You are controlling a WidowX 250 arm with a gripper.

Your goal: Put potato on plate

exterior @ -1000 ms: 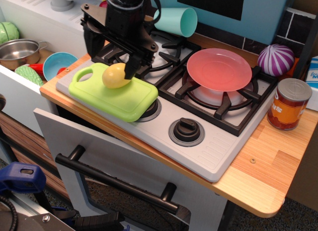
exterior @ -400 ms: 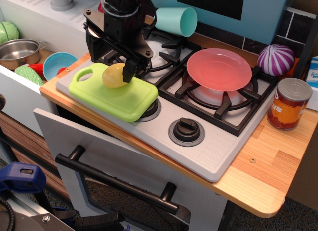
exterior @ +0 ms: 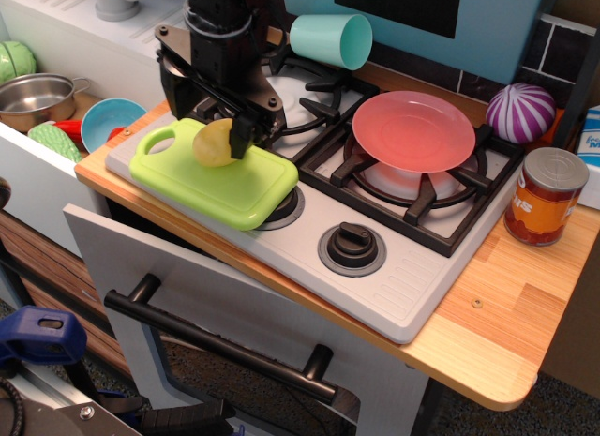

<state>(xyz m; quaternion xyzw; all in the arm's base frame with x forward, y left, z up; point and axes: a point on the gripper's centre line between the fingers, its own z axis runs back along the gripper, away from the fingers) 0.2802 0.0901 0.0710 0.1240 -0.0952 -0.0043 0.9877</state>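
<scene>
The pale-yellow potato (exterior: pixel 212 143) lies on the lime-green cutting board (exterior: pixel 225 181) on the left of the stove. My black gripper (exterior: pixel 216 128) hangs right over it, jaws open and straddling it. One finger (exterior: pixel 246 136) covers the potato's right side, and the other finger is behind it to the left. I see no firm grip on it. The salmon-pink plate (exterior: pixel 413 130) rests on the right burner grate, with nothing on it, well to the right of the gripper.
A teal cup (exterior: pixel 330 40) lies on its side behind the gripper. A purple-and-white striped ball (exterior: pixel 520 112) and a can (exterior: pixel 545 196) are at the right. A blue bowl (exterior: pixel 111 123) and a metal pot (exterior: pixel 36 97) are at the left. A stove knob (exterior: pixel 352 248) is in front.
My gripper has shifted a little left and down onto the potato, so its right finger now hides more of it. The potato, board and plate have not moved.
</scene>
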